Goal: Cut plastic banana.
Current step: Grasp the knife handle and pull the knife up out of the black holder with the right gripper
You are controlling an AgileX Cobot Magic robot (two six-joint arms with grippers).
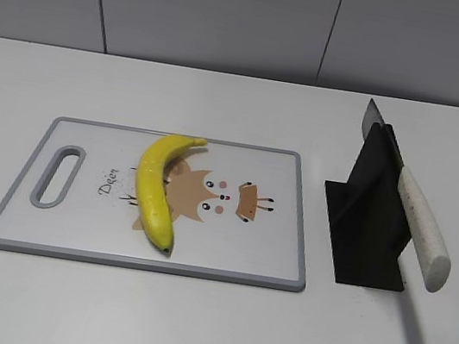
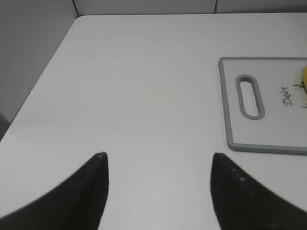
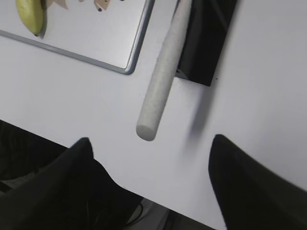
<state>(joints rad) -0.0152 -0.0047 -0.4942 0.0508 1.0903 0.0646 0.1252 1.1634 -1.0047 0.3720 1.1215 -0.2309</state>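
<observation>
Curved bright-yellow plastic banana [image 1: 158, 187] is laid whole on grey-rimmed white cutting board [image 1: 295, 226] w/ both claws, left [image 2: 158, 165] & right [image 3: 149, 153], held spread & empty over white bench [image 1: 188, 323], white-handled knife [image 1: 420, 224] propped in black stand [image 1: 363, 237].

Banana [image 1: 158, 189] on cutting board [image 1: 291, 225]; knife [image 1: 418, 221], apparently in stand [image 1: 366, 220], right.

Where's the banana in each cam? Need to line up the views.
Exterior: plastic banana lies left of centre on the cutting board.
Left wrist: only a yellow sliver at the right edge.
Right wrist: its lower end in the top left corner.
Shared landmark: the board's grey rim.
</observation>
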